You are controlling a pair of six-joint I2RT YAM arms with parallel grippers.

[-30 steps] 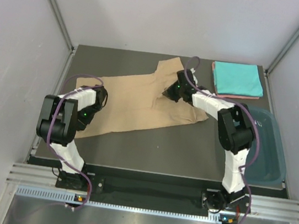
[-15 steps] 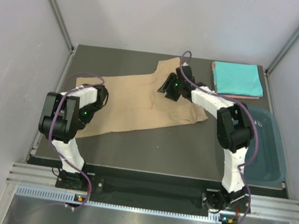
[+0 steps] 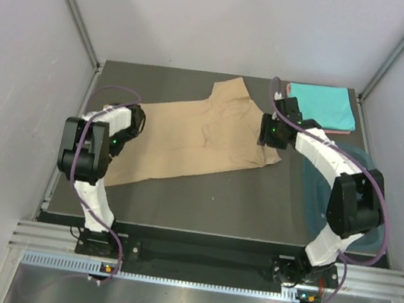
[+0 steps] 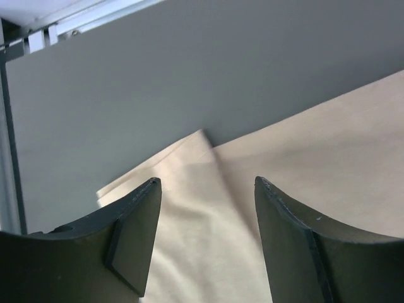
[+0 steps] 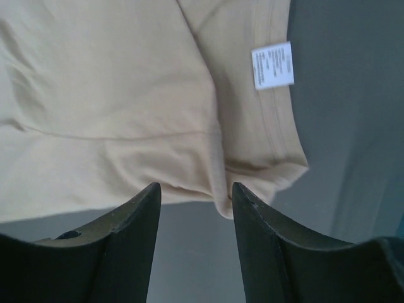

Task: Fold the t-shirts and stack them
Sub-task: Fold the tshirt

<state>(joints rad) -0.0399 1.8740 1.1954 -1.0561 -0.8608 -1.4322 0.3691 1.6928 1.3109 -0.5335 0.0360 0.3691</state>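
Note:
A tan t-shirt lies spread flat across the middle of the table. My left gripper hovers open over its left corner; in the left wrist view the tan cloth lies under my open left gripper. My right gripper stands open at the shirt's right edge. In the right wrist view, the right gripper is empty just off the tan hem, near a white label. A folded turquoise t-shirt rests on a salmon-pink one at the back right.
A dark teal plastic tub stands at the right edge, partly under my right arm. Grey walls close in the table on both sides and at the back. Bare dark tabletop shows in front of the tan shirt.
My right gripper has opened, let go of the tan shirt's middle and swung right to the shirt's right edge. The left gripper has only edged slightly toward the back.

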